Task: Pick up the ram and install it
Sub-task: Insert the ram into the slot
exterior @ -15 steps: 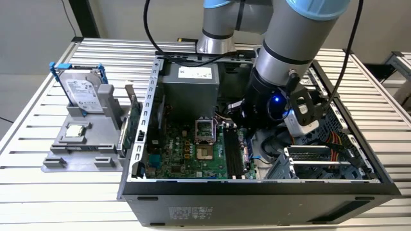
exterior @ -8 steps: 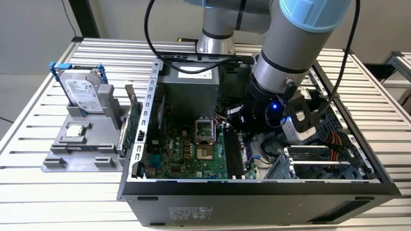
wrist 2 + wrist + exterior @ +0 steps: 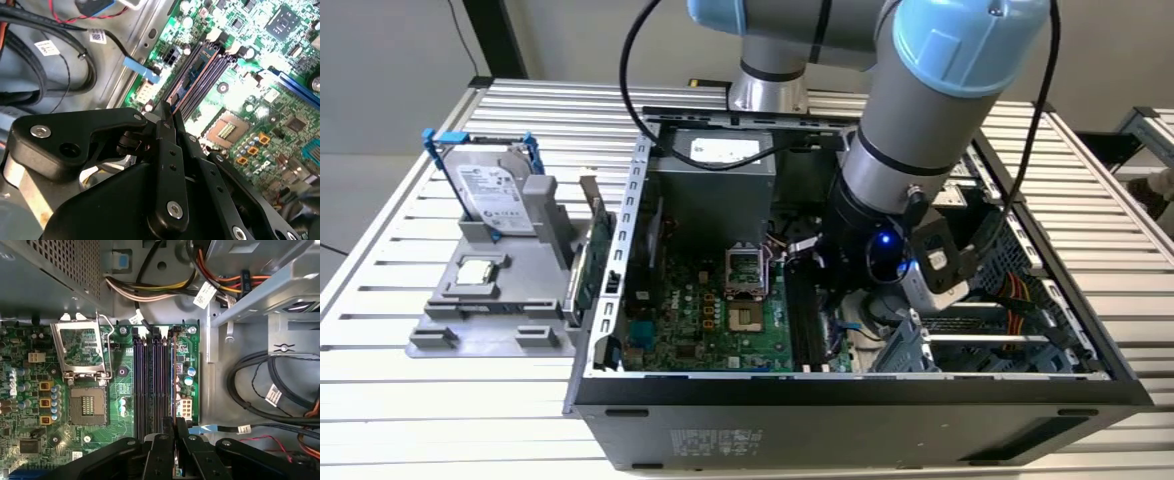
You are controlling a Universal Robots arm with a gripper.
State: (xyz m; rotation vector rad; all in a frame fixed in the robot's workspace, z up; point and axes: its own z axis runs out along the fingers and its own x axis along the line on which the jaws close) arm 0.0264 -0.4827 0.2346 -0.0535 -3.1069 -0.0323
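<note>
The gripper (image 3: 174,427) is clenched on the ram (image 3: 192,79) edge-on over the motherboard's (image 3: 60,405) memory slots (image 3: 152,385), at about 3 o'clock of the CPU socket (image 3: 87,402) — insertion step, I judge — calling for straight, aligned downward pressure.

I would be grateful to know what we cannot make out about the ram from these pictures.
The ram, near end: second wrist view, covered by the gripper; seating unclear.
The memory slots, near ends: first wrist view, covered by the gripper.
The memory slots, far ends: exterior view, hidden behind the arm.
</note>
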